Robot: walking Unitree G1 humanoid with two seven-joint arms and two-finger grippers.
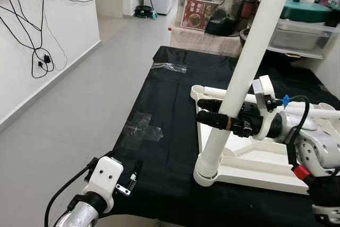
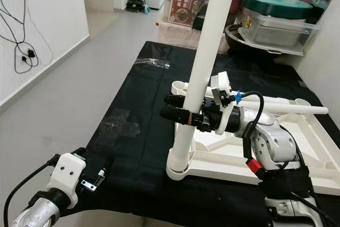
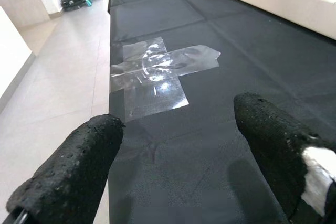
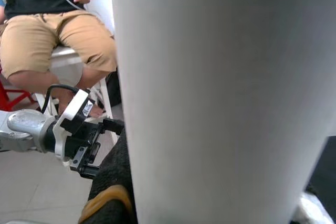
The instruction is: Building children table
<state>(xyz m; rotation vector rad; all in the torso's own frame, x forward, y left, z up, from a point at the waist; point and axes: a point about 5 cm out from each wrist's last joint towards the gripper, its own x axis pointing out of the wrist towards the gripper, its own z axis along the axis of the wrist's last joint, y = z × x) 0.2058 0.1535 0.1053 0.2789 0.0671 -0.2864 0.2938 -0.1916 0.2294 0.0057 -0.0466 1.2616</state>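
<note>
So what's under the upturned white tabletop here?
The white tabletop lies upside down on a black cloth that spreads past it on all sides seen. What the cloth covers is hidden. The right gripper grips the table leg standing in its near corner socket.

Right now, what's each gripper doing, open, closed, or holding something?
Left gripper: open, empty, above the black cloth.
Right gripper: shut on the white table leg.
</note>
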